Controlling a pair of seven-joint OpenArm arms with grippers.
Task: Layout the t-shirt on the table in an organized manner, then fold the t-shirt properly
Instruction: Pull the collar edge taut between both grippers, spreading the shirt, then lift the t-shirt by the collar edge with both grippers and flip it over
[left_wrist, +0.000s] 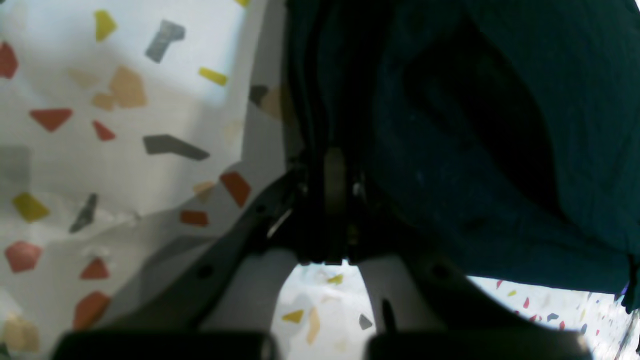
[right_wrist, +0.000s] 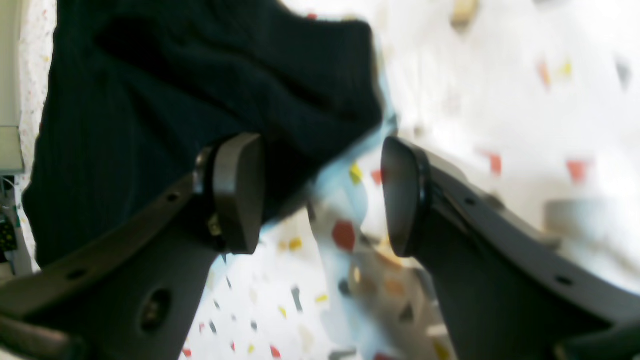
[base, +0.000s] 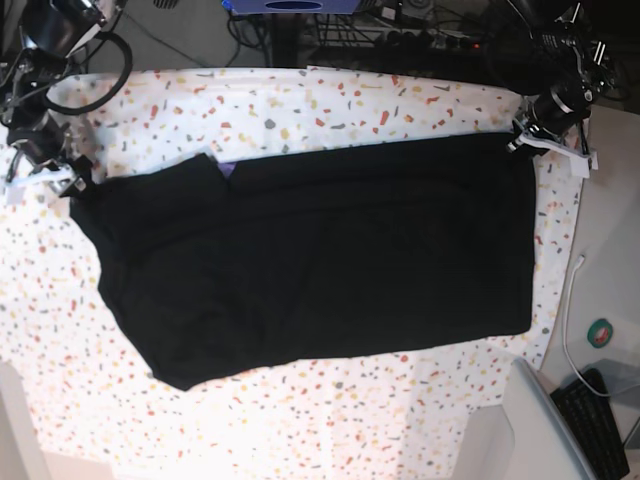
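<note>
A wide table (base: 300, 100) covered in white cloth flecked with red, orange, yellow and grey fills the base view, and a large black t-shirt (base: 320, 260) lies spread across its middle, mostly flat, with one flap folded over near its upper left edge. At the far left of that view the right gripper (base: 72, 182) sits at the shirt's corner; its wrist camera shows the two dark pads standing well apart with nothing between them, one pad lying against the black cloth and the other over bare tablecloth. At the far right, the left gripper (base: 525, 140) sits at the opposite upper corner; its wrist view shows the jaws drawn together on a bunched edge of the t-shirt, with dark fabric hanging beside them. The main risk appears to be uneven tension: with only one corner pinched, a pull from the right side could drag the shirt sideways, crease it, or rumple the loose tablecloth beneath. The free corner might also curl under. No brand, printed label or readable writing is visible anywhere in these views.
</note>
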